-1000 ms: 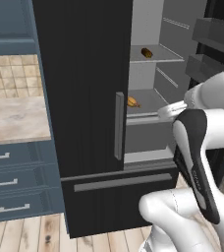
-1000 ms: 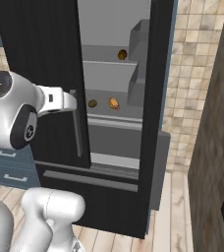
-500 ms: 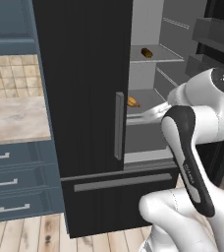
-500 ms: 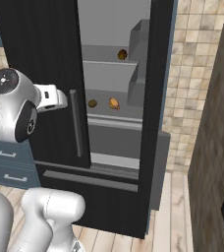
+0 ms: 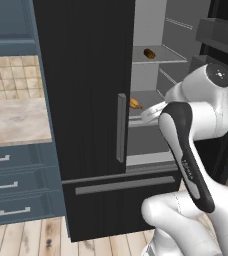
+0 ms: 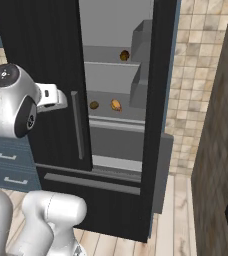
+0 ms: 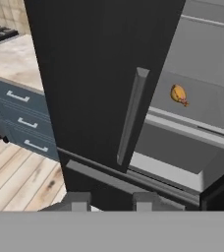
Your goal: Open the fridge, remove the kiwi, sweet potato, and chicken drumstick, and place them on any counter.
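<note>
Your fridge [image 5: 86,100] has its right door swung wide and its left door shut; the step in hand, as I judge it, is to reach in for the first food; nothing has come out yet.

The drumstick [image 7: 179,94] lies on the middle shelf, at about 1 o'clock from the claw [image 7: 109,201] in the hand view; in the right base view the kiwi [image 6: 93,105] sits just beside it at its 9 o'clock, and the sweet potato [image 6: 124,55] rests one shelf up, at roughly 12 o'clock.

The claw's tips stand a little apart with nothing between them; they sit low before the shut door, with its grey handle [image 7: 132,115] rising at 12 o'clock.

To do this well, swing the hand toward 1 o'clock so you clear that handle and the door edge before going in; keep the approach level with the shelf; open wider before closing on the drumstick's thick end rather than the thin bone; the counter [image 5: 16,120] waits at 9 o'clock of the fridge in the left base view, a good place to set it down.
</note>
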